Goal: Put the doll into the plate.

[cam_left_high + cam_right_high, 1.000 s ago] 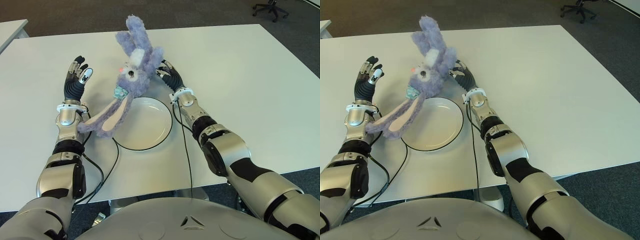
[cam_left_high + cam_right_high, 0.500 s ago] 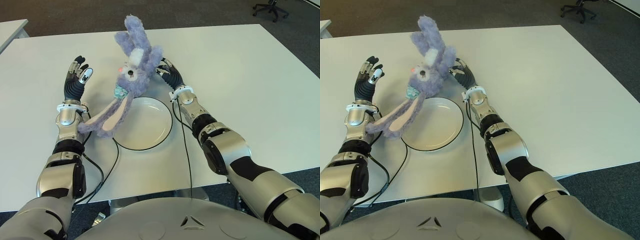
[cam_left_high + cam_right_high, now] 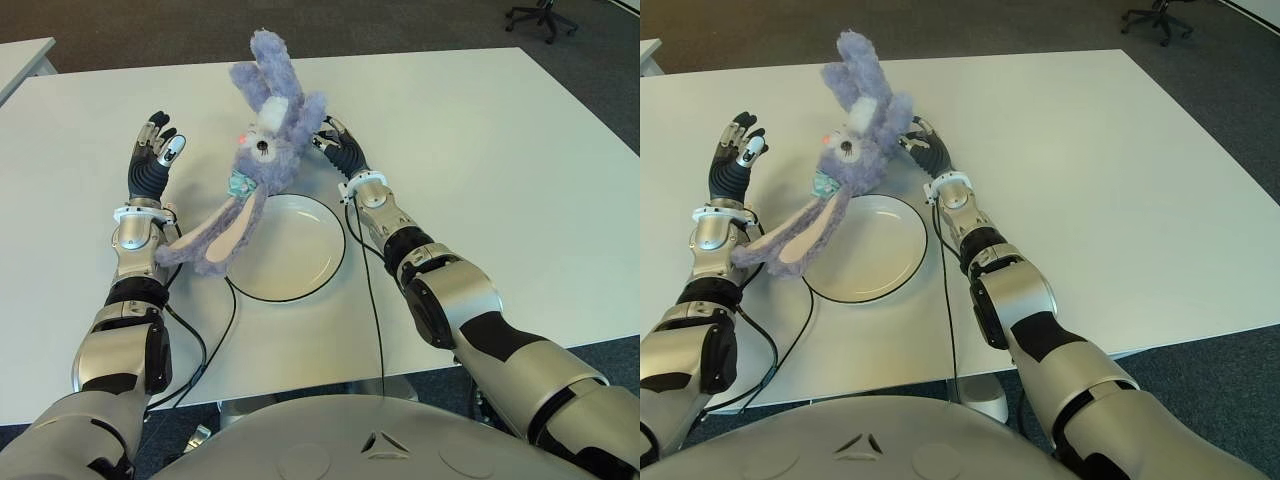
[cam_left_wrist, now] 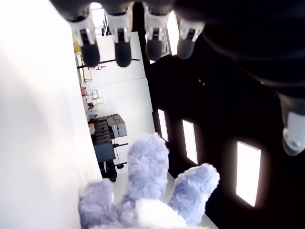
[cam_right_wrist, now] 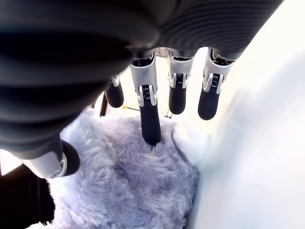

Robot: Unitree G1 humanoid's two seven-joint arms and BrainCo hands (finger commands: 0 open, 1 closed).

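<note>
- We see the doll [image 3: 262, 150], a plush lilac rabbit, propped up at the plate's [image 3: 300, 282] 11 o'clock rim, one long ear trailing toward 8 o'clock.
- Our right hand [image 3: 338, 150] touches it from 3 o'clock, fingers extended, not gripping.
- Our left hand [image 3: 152, 158] shows at its 9 o'clock, fingers spread, empty.
- The plate is smooth, white and round.

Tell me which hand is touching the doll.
The right hand: its fingers press into the doll beyond the plate. The left hand is open, apart from it.
</note>
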